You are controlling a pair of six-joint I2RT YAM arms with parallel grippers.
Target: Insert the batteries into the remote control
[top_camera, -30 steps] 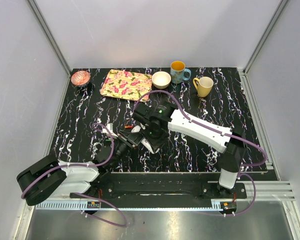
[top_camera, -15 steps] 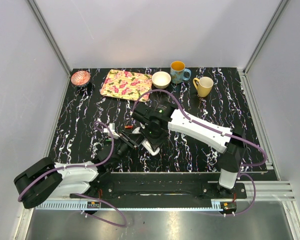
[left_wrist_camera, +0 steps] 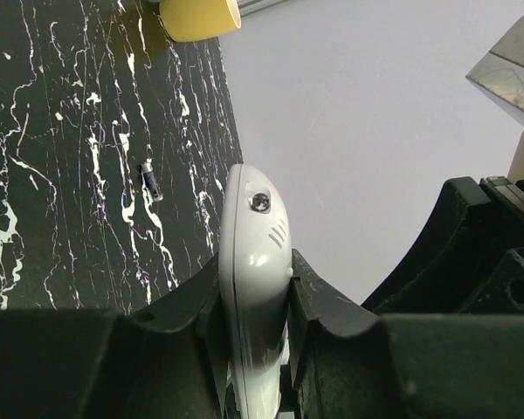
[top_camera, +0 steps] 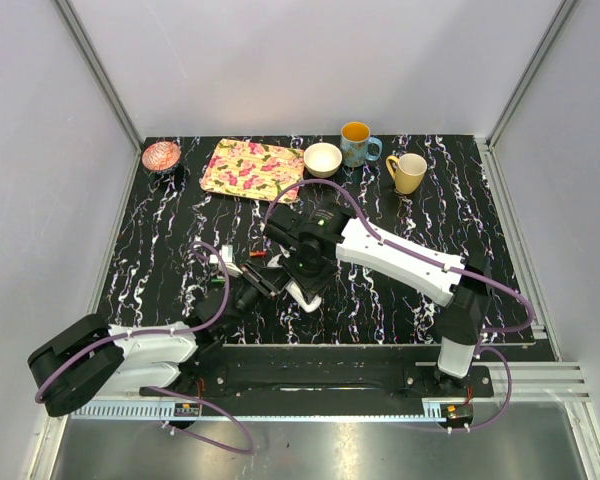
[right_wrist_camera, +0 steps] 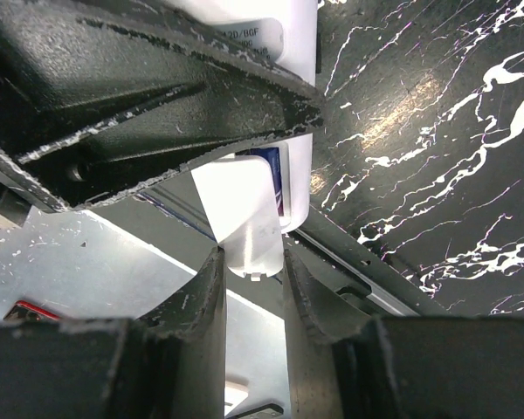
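My left gripper (left_wrist_camera: pixel 255 262) is shut on the remote control (left_wrist_camera: pixel 251 249), a slim white bar held on edge between its fingers. From above, the remote control (top_camera: pixel 306 294) pokes out beneath the right wrist. My right gripper (right_wrist_camera: pixel 251 262) is shut on a small white cover piece (right_wrist_camera: pixel 244 223), held against the remote control's (right_wrist_camera: pixel 299 105) open back. A blue-wrapped battery (right_wrist_camera: pixel 277 179) shows inside that compartment. Another battery (left_wrist_camera: pixel 151 181) lies loose on the black table. In the top view the two grippers, left (top_camera: pixel 270 283) and right (top_camera: pixel 305 270), meet near the table's middle.
Along the back edge stand a floral tray (top_camera: pixel 252 168), a white bowl (top_camera: pixel 323 159), a blue mug (top_camera: pixel 357 144), a yellow mug (top_camera: pixel 409 172) and a pink bowl (top_camera: pixel 161 155). A small red item (top_camera: pixel 256 255) lies left of the grippers.
The left arm's elbow has drawn back to the left and its gripper has shifted slightly with the remote control. The right arm has barely moved.
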